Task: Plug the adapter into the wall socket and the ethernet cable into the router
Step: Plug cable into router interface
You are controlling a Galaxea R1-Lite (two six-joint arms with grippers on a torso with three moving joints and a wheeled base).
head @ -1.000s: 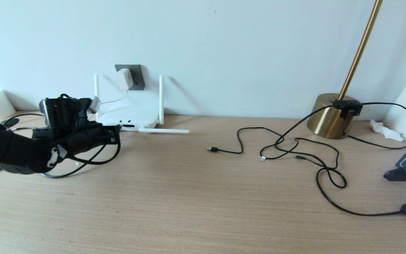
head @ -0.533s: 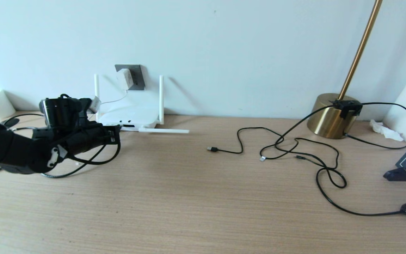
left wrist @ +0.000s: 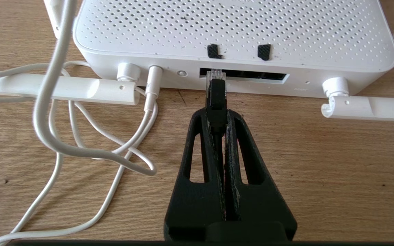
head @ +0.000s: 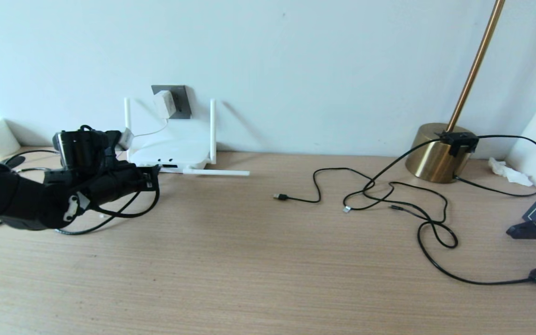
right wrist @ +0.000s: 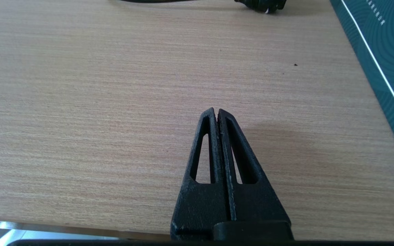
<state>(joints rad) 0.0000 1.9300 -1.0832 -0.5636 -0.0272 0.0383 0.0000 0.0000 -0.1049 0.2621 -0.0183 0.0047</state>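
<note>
My left claw [left wrist: 217,116] pinches the black cable [left wrist: 216,99], its clear plug tip at the perforated white router [left wrist: 234,30] port, centre frame; insertion depth unclear. Right claw [right wrist: 216,114] closed, empty, over woodgrain table [right wrist: 80,102].

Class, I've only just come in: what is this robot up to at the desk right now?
The robot is wiring up a router. Its left gripper is shut on the ethernet cable, with the clear plug at the mouth of the router's port strip; whether it is fully seated cannot be told. The adapter already sits in the wall socket, its thin white cord running to the router. The right gripper is shut, holds nothing, and hangs over bare desk.
</note>
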